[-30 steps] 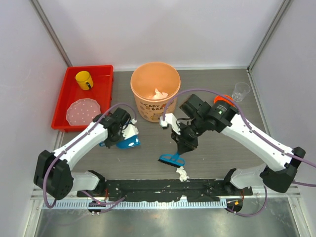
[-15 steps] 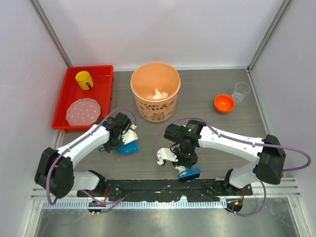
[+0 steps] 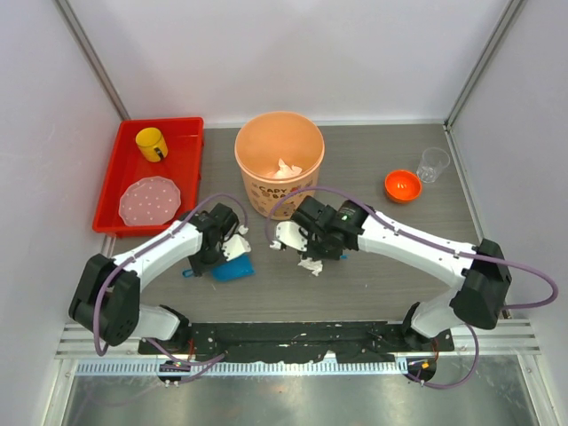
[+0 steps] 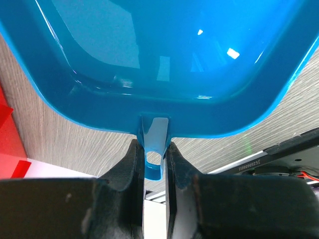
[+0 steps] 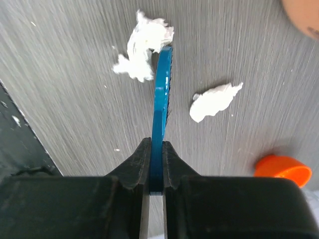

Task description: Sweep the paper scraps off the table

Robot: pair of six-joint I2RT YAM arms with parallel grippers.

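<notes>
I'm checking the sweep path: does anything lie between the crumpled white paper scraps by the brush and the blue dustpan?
Nothing visible does. Bare dark wood-grain table separates the crumpled white paper scrap from the blue plastic dustpan held in the left claw.

Red tray, orange bowl, clear cup

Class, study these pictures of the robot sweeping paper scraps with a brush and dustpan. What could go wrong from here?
1. The brush stands between the scrap at its tip and a second scrap; one stroke may leave one behind.
2. The left gripper pinches the dustpan only by its thin handle, so a push from the brush could twist it.
</notes>
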